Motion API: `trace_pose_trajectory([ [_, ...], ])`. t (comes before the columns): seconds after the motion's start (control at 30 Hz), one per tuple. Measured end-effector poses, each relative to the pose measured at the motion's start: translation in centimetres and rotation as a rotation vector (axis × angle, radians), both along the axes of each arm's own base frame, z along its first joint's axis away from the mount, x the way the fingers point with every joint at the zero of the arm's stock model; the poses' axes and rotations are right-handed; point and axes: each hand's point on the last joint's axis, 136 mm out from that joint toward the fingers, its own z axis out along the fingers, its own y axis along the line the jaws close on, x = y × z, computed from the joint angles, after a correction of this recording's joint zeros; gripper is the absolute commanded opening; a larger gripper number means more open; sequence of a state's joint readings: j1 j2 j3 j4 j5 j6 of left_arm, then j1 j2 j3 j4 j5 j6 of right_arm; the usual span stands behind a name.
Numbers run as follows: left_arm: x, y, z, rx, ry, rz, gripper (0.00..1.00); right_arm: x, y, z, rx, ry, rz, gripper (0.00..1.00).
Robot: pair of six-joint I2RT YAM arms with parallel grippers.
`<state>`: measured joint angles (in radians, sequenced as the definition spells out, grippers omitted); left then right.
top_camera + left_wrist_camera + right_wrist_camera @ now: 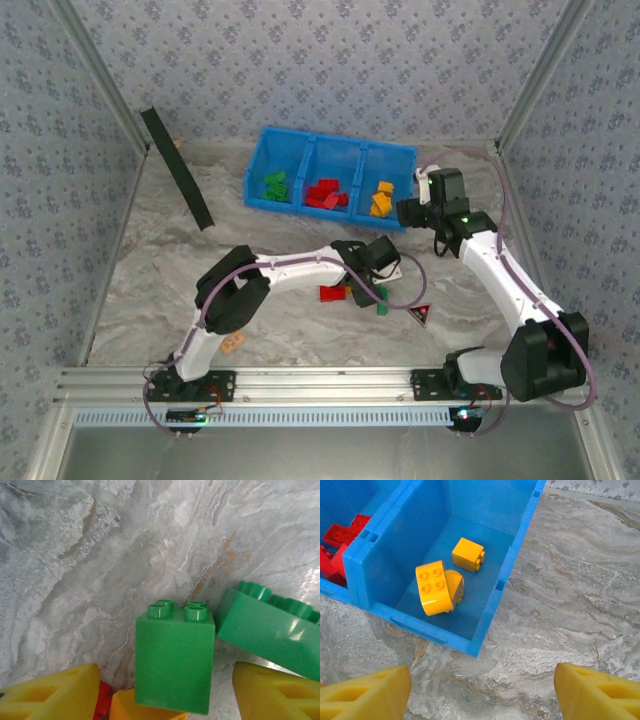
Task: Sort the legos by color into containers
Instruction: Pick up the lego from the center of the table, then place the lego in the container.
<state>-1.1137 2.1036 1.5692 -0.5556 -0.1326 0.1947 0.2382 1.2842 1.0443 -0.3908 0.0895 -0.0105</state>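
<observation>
The grey marbled table (150, 270) spreads across the middle of the top view. At its upper centre sits the blue bin (262, 160). The bin's three containers (307, 165) hold green legos (275, 187) on the left, red legos (327, 194) in the middle and yellow-orange legos (382, 199) on the right.

My right gripper (408, 212) hangs just beside the bin's right end. In my right wrist view its yellow fingers (365, 695) sit in the two lower corners, wide apart. Only bare table lies between them, and the yellow-orange compartment is above.

My left gripper (362, 285) is down at the centre of the table. In my left wrist view its fingers (50, 695) are likewise apart. An upright green brick (174, 660) stands between them at lower centre, with a gap on either side. A second green brick (270, 630) lies tilted just beside it at the right. In the top view, a red brick (333, 293) lies just left of my left gripper.
</observation>
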Motion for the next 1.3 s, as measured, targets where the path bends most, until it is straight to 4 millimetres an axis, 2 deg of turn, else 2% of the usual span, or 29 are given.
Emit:
trace_pose_trajectory([
  [0.13,0.3,-0.1,-0.8,0.009,-0.008,0.002,0.68,0.0,0.0,0.0,0.004,0.002,-0.003,0.78],
  [0.2,0.2,-0.2,-1.0,0.007,-0.004,-0.001,0.60,0.0,0.0,0.0,0.005,0.002,-0.002,0.78],
  [0.33,-0.4,-0.5,-1.3,0.008,0.034,-0.012,0.39,-0.1,0.0,0.1,0.008,-0.001,-0.003,0.78],
  [0.57,-0.9,-0.5,-1.4,0.001,0.078,0.001,0.24,-1.2,-0.4,1.6,0.013,-0.048,0.007,0.78],
  [0.77,-0.9,-0.1,-1.3,-0.001,0.104,0.031,0.18,-2.0,-0.6,3.0,-0.006,-0.095,0.053,0.80],
  [0.87,-0.7,2.0,-0.6,0.020,0.145,0.077,0.18,-3.0,-0.8,2.6,-0.020,-0.110,0.084,0.86],
  [0.9,-0.5,2.7,0.0,0.016,0.156,0.097,0.17,-3.2,-0.8,2.4,-0.021,-0.113,0.091,0.87],
  [0.97,0.7,4.3,2.8,-0.025,0.170,0.154,0.17,-3.5,-1.0,2.1,-0.017,-0.119,0.106,0.87],
  [1.1,4.2,7.4,11.1,-0.214,0.142,0.263,0.17,-3.4,-0.2,1.7,0.012,-0.121,0.156,0.85],
  [1.17,6.0,9.3,15.6,-0.320,0.116,0.316,0.18,-3.3,0.8,1.5,0.032,-0.119,0.212,0.83],
  [1.23,7.4,11.0,19.0,-0.406,0.087,0.360,0.18,-3.4,2.2,0.9,0.041,-0.108,0.282,0.83],
  [1.3,8.8,13.0,21.1,-0.465,0.063,0.417,0.19,-4.0,4.2,-0.2,0.039,-0.089,0.378,0.83],
])
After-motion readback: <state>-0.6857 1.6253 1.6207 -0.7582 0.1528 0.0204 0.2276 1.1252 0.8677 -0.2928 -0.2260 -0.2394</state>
